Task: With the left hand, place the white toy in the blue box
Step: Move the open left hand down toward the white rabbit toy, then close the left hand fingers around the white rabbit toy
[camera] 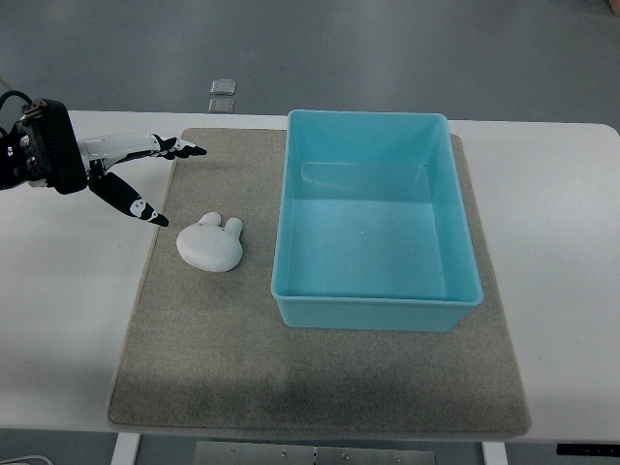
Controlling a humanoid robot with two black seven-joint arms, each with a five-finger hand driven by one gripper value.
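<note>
On the white table (572,281), top view:

Surface: a grey-beige rectangular felt mat (320,378) covers the table's middle; bare white tabletop shows to either side of it.

Toy: 1 small white rounded plastic toy with 2 short ear-like stubs (210,242) lies on the left part of the mat. Stubs point toward the far side and slightly right. It rests flat, nothing touching it.

Box: 1 light blue rectangular open-top plastic box (374,305) sits on the mat's right half, upright, far edge near the mat's far edge. Inside is bare. The toy is just beside its left wall, outside it, with a narrow strip of mat between.

Left hand: black-and-white robot left hand with jointed fingers (136,174) comes in from the picture's left edge, over the mat's far-left corner. Fingers spread wide, holding nothing. 1 white-and-black finger (174,147) stretches right along the mat's far-left edge; 1 black finger (131,201) angles down toward the toy, tip near the toy but apart from it. Cannot tell the hand's height above the mat.

Wrist: black blocky wrist housing (48,145) sits over bare table, left of the mat.

Right hand: does not show.

Background: grey floor beyond the table; 2 small pale square tiles (222,95) on it past the far table edge.

Front edge: part of the table's frame shows under the near edge.
</note>
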